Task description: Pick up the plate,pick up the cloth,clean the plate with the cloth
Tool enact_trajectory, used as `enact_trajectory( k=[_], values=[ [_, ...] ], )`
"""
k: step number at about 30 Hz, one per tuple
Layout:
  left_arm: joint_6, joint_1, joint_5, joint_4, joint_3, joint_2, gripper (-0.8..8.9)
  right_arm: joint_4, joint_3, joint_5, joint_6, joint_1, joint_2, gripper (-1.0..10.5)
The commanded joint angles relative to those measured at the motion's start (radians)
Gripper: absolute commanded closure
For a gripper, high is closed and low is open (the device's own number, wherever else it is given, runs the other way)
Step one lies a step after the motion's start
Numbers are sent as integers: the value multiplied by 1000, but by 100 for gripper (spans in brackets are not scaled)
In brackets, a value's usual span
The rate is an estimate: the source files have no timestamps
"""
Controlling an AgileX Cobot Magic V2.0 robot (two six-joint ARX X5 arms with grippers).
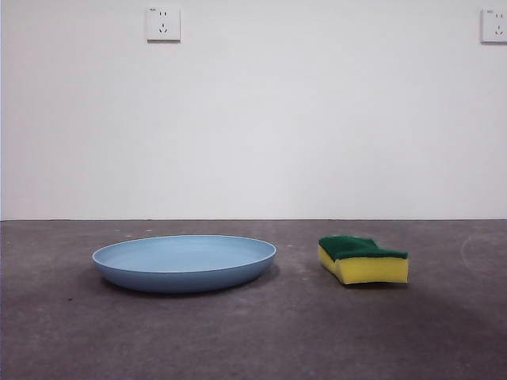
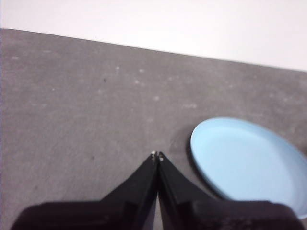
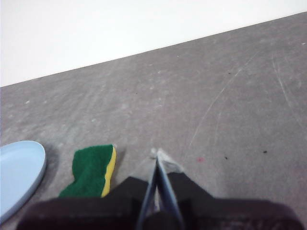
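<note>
I see the plate [image 1: 184, 262] lying flat on the grey worktop [image 1: 253, 340], left of centre, with the cloth [image 1: 364, 259], a yellow-and-green sponge, well apart to its right, green side up. My left pincer [image 2: 157, 155] hangs near the plate, jaws pressed together and empty. My right pincer [image 3: 157, 154] hangs beside the cloth, likewise closed on nothing.

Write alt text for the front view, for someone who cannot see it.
A light-blue plate lies flat on a dark grey table, and a sponge sits apart from it on the right, green side up over yellow foam. Behind them is a white wall with two sockets. No robot arm shows in this view.
</note>
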Motion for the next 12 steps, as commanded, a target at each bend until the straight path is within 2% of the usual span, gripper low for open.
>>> enact_trajectory(
  k=[1, 6, 10, 12],
  values=[
    [-35, 3, -3, 4, 50, 75, 819, 9, 76, -2, 10, 0, 104, 956],
    [-31, 3, 28, -7, 167, 263, 820, -39, 237, -12, -6, 0, 304, 954],
    [-21, 3, 91, -42, 278, 440, 820, -86, 361, -115, -88, -1, 471, 954],
    [10, 3, 139, -66, 337, 535, 820, -130, 423, -167, -115, -1, 552, 954]
  ],
)
